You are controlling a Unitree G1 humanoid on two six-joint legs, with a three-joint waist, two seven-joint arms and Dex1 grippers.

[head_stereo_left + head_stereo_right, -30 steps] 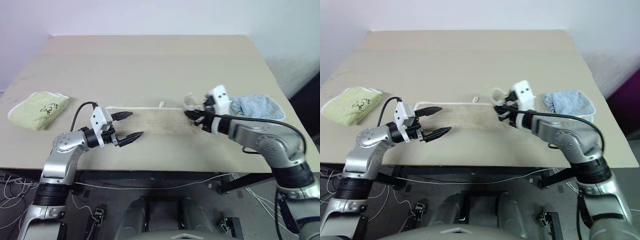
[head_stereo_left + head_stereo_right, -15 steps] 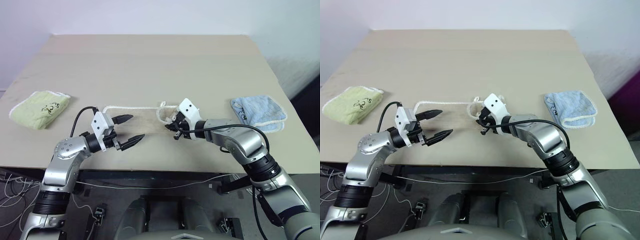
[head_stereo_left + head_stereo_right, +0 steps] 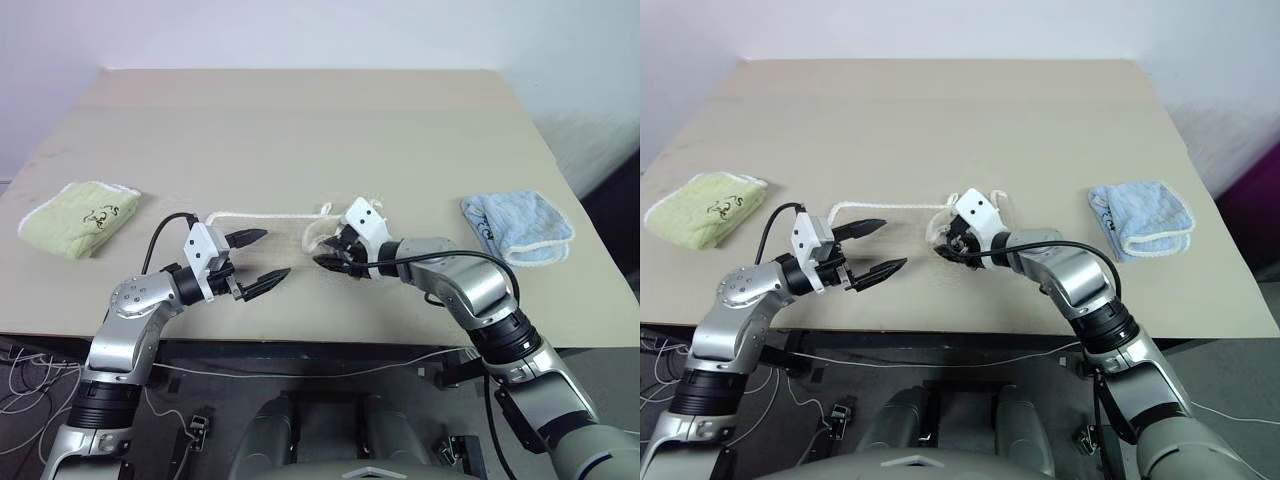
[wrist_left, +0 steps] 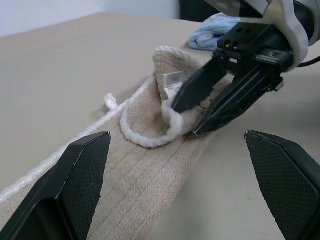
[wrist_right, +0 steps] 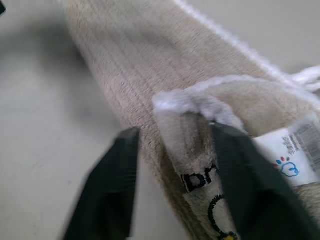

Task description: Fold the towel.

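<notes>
The beige terry towel (image 3: 285, 240) lies near the front edge of the tan table (image 3: 300, 130), in the middle, between the two arms. It's a long narrow strip with white corded edging along its far side and a small white loop sticking out from that edge. Its right end is turned back over itself into a loose hump, edging curled round the fold. On the turned-up part there is a white care label (image 5: 290, 150) with a small blue mark and barcode, plus dark printed lettering just below it.

The right gripper (image 3: 335, 258) sits at that folded end, black fingers parted. In the left wrist view both fingers lie against the outside of the hump; in its own wrist view one finger rests on the folded flap and the other is off beside the strip, so nothing is pinched between them.

The left gripper (image 3: 258, 258) hovers over the towel's left end with fingers spread wide, holding nothing, one tip over the cloth and the other over bare table nearer the front edge.

A light green folded towel (image 3: 78, 215) lies far left on the table, a light blue folded towel (image 3: 518, 227) far right, both well apart from the beige one. Nothing lies on the beige towel but the grippers.
</notes>
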